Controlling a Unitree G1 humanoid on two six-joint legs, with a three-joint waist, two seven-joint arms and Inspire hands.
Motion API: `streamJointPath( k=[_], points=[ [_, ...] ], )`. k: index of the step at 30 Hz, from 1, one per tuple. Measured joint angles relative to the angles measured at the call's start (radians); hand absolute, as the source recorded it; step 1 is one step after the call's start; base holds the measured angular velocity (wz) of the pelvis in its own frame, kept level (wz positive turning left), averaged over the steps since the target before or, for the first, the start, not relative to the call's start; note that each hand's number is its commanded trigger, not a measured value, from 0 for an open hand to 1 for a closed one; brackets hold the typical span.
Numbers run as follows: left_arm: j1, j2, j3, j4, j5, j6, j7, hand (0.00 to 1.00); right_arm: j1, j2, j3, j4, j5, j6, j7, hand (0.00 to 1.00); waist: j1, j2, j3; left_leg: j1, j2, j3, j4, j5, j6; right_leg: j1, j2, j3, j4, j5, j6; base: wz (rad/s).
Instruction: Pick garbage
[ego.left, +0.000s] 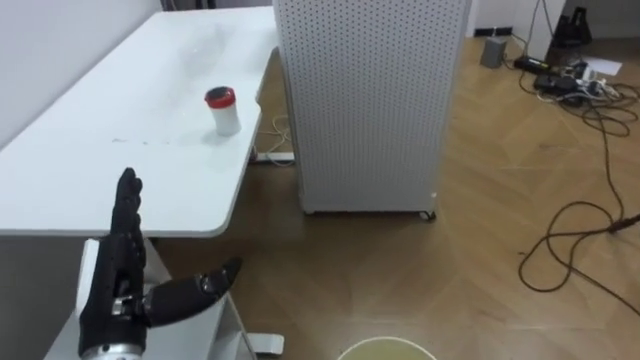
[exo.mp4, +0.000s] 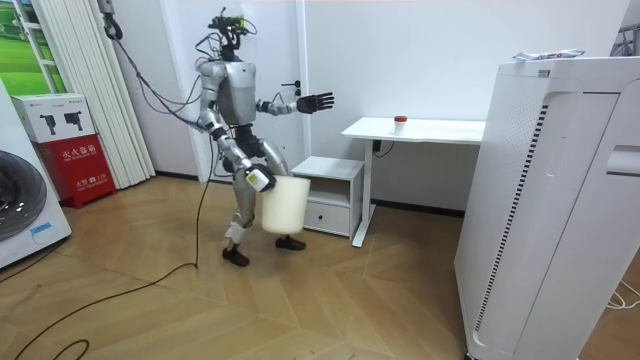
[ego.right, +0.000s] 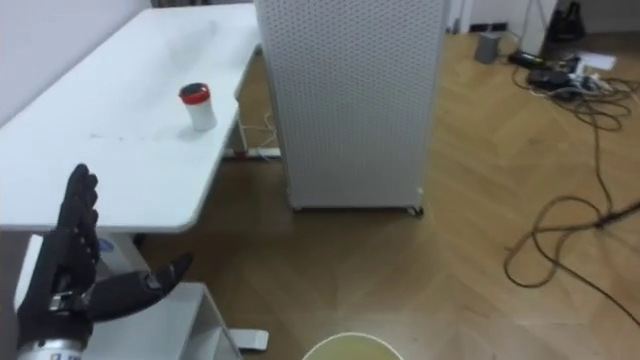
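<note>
Red-lidded white cup (ego.left: 222, 110) upright on desk (ego.left: 80, 190), far left: likely light, stiff, tippy; best taken round its body. Left hand (ego.left: 110, 285) spread, empty; right hand (exo.mp4: 259, 180) closed on bucket (exo.mp4: 283, 205), holding it.

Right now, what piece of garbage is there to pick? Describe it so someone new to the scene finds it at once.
Start at the long white table beside the tall perforated white box. Near the table edge facing that box stands a small white cup, ahead of the raised left hand. Its red top sets it apart from the white surfaces around it.
</note>
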Motion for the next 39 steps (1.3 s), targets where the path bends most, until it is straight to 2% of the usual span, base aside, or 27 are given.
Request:
streamJointPath(
  k=[1, 2, 3, 4, 5, 6, 8, 9, 10, 11, 12, 13, 14, 15, 17, 18, 19, 21, 22, 23, 24, 25, 26, 27, 30, 31, 39],
  points=[
    [-0.003, 0.007, 0.002, -0.002, -0.003, -0.009, -0.001, 0.00, 0.002, 0.004, 0.009, -0.009, 0.000, 0.004, -0.001, 1.00, 0.001, -0.010, -0.0152, 0.006, -0.020, 0.017, 0.038, -0.037, 0.051, 0.017, -0.031, -0.012, 0.029, -0.014, 0.029, 0.00],
    [-0.016, 0.009, 0.003, 0.003, -0.006, -0.010, -0.001, 0.00, 0.003, 0.004, 0.013, -0.029, -0.001, 0.005, 0.001, 1.00, 0.005, -0.031, -0.0013, 0.018, -0.034, 0.041, 0.076, -0.074, 0.072, 0.006, -0.069, -0.018, 0.123, -0.017, 0.039, 0.00],
    [-0.016, 0.007, 0.002, 0.004, -0.011, -0.009, -0.002, 0.00, 0.005, 0.004, 0.014, -0.039, 0.000, 0.005, 0.001, 1.00, 0.005, -0.033, -0.0016, 0.021, -0.035, 0.049, 0.101, -0.096, 0.078, -0.002, -0.082, -0.017, 0.169, -0.008, 0.044, 0.00],
    [-0.015, 0.006, 0.002, 0.004, -0.012, -0.009, -0.009, 0.00, 0.009, 0.004, 0.014, -0.061, 0.000, 0.004, 0.000, 1.00, 0.004, -0.034, -0.0021, 0.027, -0.035, 0.054, 0.153, -0.148, 0.084, -0.016, -0.097, -0.006, 0.244, 0.018, 0.061, -0.03],
    [-0.016, 0.008, 0.003, 0.004, -0.012, -0.009, -0.015, 0.00, 0.005, 0.006, 0.014, -0.084, 0.000, 0.004, -0.001, 1.00, 0.003, -0.032, -0.0020, 0.037, -0.036, 0.055, 0.187, -0.189, 0.087, -0.039, -0.105, -0.007, 0.317, 0.055, 0.063, -0.05],
    [-0.016, 0.008, 0.003, 0.004, -0.016, -0.009, -0.015, 0.00, 0.003, 0.008, 0.013, -0.096, 0.000, 0.004, -0.002, 1.00, 0.001, -0.030, -0.0027, 0.044, -0.037, 0.055, 0.198, -0.206, 0.089, -0.050, -0.111, -0.008, 0.351, 0.079, 0.060, -0.09],
    [-0.019, 0.009, 0.004, 0.004, -0.021, -0.009, -0.013, 0.00, -0.004, 0.011, 0.017, -0.123, -0.001, 0.001, 0.000, 1.00, -0.011, -0.023, -0.0023, 0.090, -0.045, 0.055, 0.195, -0.250, 0.096, -0.095, -0.131, -0.007, 0.472, 0.217, 0.048, -0.08],
    [-0.021, 0.009, 0.003, 0.007, -0.020, -0.009, -0.012, 0.00, -0.005, 0.011, 0.019, -0.123, -0.001, 0.001, 0.000, 1.00, -0.012, -0.020, -0.0009, 0.106, -0.048, 0.051, 0.185, -0.255, 0.099, -0.105, -0.135, -0.001, 0.497, 0.264, 0.043, -0.07],
    [-0.022, 0.009, 0.001, 0.012, -0.020, -0.009, -0.008, 0.00, -0.004, 0.009, 0.023, -0.123, 0.004, 0.001, -0.001, 1.00, -0.010, -0.008, 0.0047, 0.142, -0.049, 0.046, 0.156, -0.263, 0.099, -0.134, -0.129, 0.019, 0.537, 0.311, 0.043, -0.17],
    [-0.023, 0.008, 0.001, 0.012, -0.019, -0.009, 0.005, 0.00, -0.004, 0.007, 0.023, -0.126, 0.014, 0.000, -0.007, 1.00, -0.002, 0.008, 0.0079, 0.168, -0.040, 0.043, 0.133, -0.272, 0.095, -0.189, -0.113, 0.021, 0.564, 0.269, 0.040, -0.23],
    [-0.024, 0.007, 0.003, 0.012, -0.019, -0.009, 0.012, 0.00, -0.005, 0.007, 0.023, -0.127, 0.015, 0.000, -0.011, 1.00, 0.001, 0.018, 0.0105, 0.180, -0.032, 0.043, 0.123, -0.275, 0.095, -0.221, -0.094, 0.018, 0.559, 0.242, 0.035, -0.14],
    [-0.027, 0.007, 0.003, 0.013, -0.020, -0.009, 0.021, 0.00, -0.006, 0.006, 0.024, -0.128, 0.021, 0.000, -0.012, 1.00, -0.002, 0.037, 0.0146, 0.198, -0.019, 0.027, 0.105, -0.277, 0.091, -0.276, -0.056, 0.015, 0.523, 0.199, 0.025, 0.23],
    [-0.031, 0.007, 0.002, 0.014, -0.019, -0.010, 0.025, 0.00, -0.003, 0.008, 0.029, -0.127, 0.022, 0.000, -0.011, 1.00, -0.017, 0.044, 0.0151, 0.215, -0.015, 0.000, 0.082, -0.274, 0.087, -0.319, -0.016, 0.015, 0.437, 0.176, 0.024, 0.42],
    [-0.032, 0.006, 0.001, 0.017, -0.019, -0.010, 0.025, 0.00, -0.002, 0.009, 0.033, -0.127, 0.020, 0.000, -0.010, 1.00, -0.027, 0.043, 0.0149, 0.224, -0.015, -0.011, 0.072, -0.272, 0.084, -0.327, 0.001, 0.019, 0.378, 0.174, 0.022, 0.67],
    [-0.034, 0.006, -0.022, 0.032, -0.021, -0.009, 0.031, 0.00, -0.001, 0.009, 0.042, -0.128, 0.018, 0.000, -0.013, 1.00, -0.050, 0.040, 0.0138, 0.261, -0.019, -0.064, 0.048, -0.273, 0.075, -0.326, 0.054, 0.030, 0.076, 0.200, 0.003, 0.82],
    [-0.034, 0.006, -0.035, 0.034, -0.023, -0.008, 0.032, 0.00, 0.001, 0.009, 0.047, -0.128, 0.018, 0.000, -0.019, 1.00, -0.062, 0.038, 0.0132, 0.277, -0.020, -0.097, 0.046, -0.279, 0.064, -0.319, 0.077, 0.041, 0.016, 0.292, -0.010, 0.84],
    [-0.034, 0.001, -0.041, 0.035, -0.022, -0.007, 0.032, 0.00, 0.006, 0.007, 0.051, -0.127, 0.013, 0.001, -0.022, 1.00, -0.065, 0.039, 0.0111, 0.285, -0.018, -0.113, 0.043, -0.278, 0.059, -0.308, 0.085, 0.044, 0.014, 0.295, -0.016, 0.68],
    [-0.035, -0.001, -0.044, 0.034, -0.021, -0.007, 0.033, 0.00, 0.009, 0.008, 0.052, -0.128, -0.001, 0.001, -0.022, 1.00, -0.047, 0.034, 0.0079, 0.313, -0.007, -0.156, 0.012, -0.262, 0.031, -0.263, 0.101, 0.035, -0.032, 0.297, -0.028, 0.27],
    [-0.035, 0.001, -0.041, 0.034, -0.022, -0.006, 0.034, 0.00, 0.004, 0.010, 0.054, -0.128, -0.002, 0.000, -0.021, 1.00, -0.041, 0.034, 0.0078, 0.322, 0.008, -0.167, 0.001, -0.253, 0.014, -0.230, 0.116, 0.026, -0.077, 0.304, -0.039, 0.28],
    [-0.035, 0.002, -0.041, 0.035, -0.023, -0.006, 0.035, 0.00, -0.004, 0.009, 0.054, -0.128, -0.001, -0.001, -0.020, 1.00, -0.039, 0.032, 0.0087, 0.308, 0.021, -0.168, 0.036, -0.244, -0.011, -0.191, 0.130, 0.043, -0.124, 0.309, -0.046, 0.43],
    [-0.035, 0.001, -0.043, 0.035, -0.028, -0.005, 0.034, 0.00, -0.009, 0.009, 0.054, -0.129, 0.003, -0.003, -0.021, 1.00, -0.038, 0.020, 0.0134, 0.276, 0.024, -0.178, 0.062, -0.249, -0.041, -0.167, 0.137, 0.094, -0.148, 0.310, -0.045, 0.49],
    [-0.040, 0.001, -0.046, 0.035, -0.030, -0.005, 0.034, 0.00, -0.009, 0.009, 0.052, -0.131, 0.009, -0.006, -0.023, 1.00, -0.040, 0.017, 0.0137, 0.255, 0.025, -0.193, 0.040, -0.247, -0.044, -0.164, 0.139, 0.116, -0.153, 0.310, -0.044, 0.62],
    [-0.055, 0.001, -0.055, 0.030, -0.029, -0.005, 0.035, 0.00, -0.013, 0.002, 0.046, -0.132, 0.022, -0.008, -0.024, 1.00, -0.040, 0.020, 0.0109, 0.206, 0.043, -0.218, -0.022, -0.208, -0.074, -0.172, 0.147, 0.135, -0.153, 0.308, -0.040, 0.41],
    [-0.054, 0.001, -0.056, 0.029, -0.022, -0.005, 0.041, 0.00, -0.019, 0.000, 0.044, -0.128, 0.018, -0.004, -0.026, 1.00, -0.022, 0.011, 0.0083, 0.196, 0.053, -0.189, -0.016, -0.181, -0.034, -0.177, 0.148, 0.131, -0.154, 0.301, -0.027, 0.23],
    [-0.042, 0.004, -0.047, 0.028, -0.020, -0.004, 0.072, 0.00, -0.026, 0.000, 0.042, -0.134, 0.008, -0.005, -0.023, 1.00, -0.001, 0.011, 0.0087, 0.218, 0.053, -0.180, -0.017, -0.180, -0.033, -0.149, 0.149, 0.078, -0.194, 0.301, -0.026, -0.13],
    [-0.041, 0.008, -0.039, 0.028, -0.021, -0.004, 0.075, 0.00, -0.025, 0.000, 0.042, -0.142, 0.008, -0.006, -0.013, 1.00, 0.002, 0.012, 0.0083, 0.230, 0.052, -0.183, -0.021, -0.180, -0.034, -0.128, 0.146, 0.046, -0.209, 0.302, -0.027, -0.09],
    [-0.046, 0.004, -0.037, 0.030, -0.021, -0.004, 0.076, 0.00, -0.019, 0.000, 0.050, -0.157, -0.006, -0.018, 0.005, 1.00, -0.061, 0.030, 0.0074, 0.273, 0.051, -0.199, -0.088, -0.178, -0.037, -0.072, 0.145, -0.020, -0.246, 0.303, -0.034, 0.14]
  ],
)
